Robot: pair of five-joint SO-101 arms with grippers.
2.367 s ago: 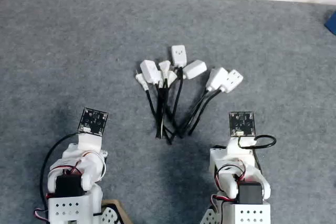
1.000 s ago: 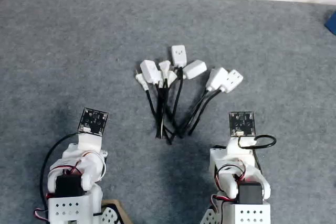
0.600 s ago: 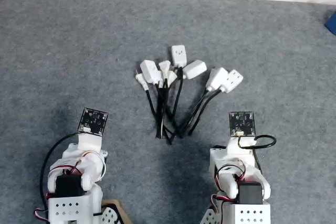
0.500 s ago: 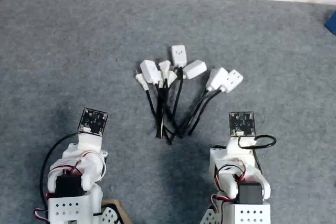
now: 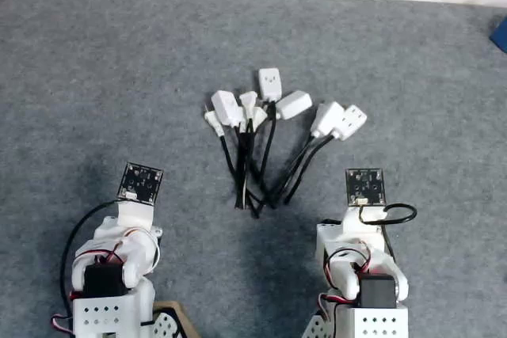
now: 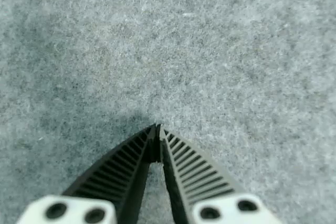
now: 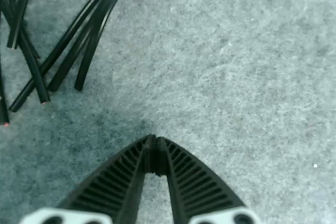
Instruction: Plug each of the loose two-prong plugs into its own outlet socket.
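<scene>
This is looking like a robotics lab or hobby test bench, not a home room. A small white left arm [image 5: 119,271] and right arm [image 5: 366,271] are sitting side by side, showing bare servo wires [image 5: 119,252] and exposed camera boards [image 5: 141,182]. A grey felt mat [image 5: 95,77] is covering the table, and practice plugs [image 5: 226,107] on cut-off black cords [image 5: 241,172] are lying on it.

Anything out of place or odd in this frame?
The white plastic plugs and sockets lie bunched together on the grey felt tabletop, their short black cords crossing in a tangle with cut, loose ends. Nothing looks spilled or broken.
</scene>
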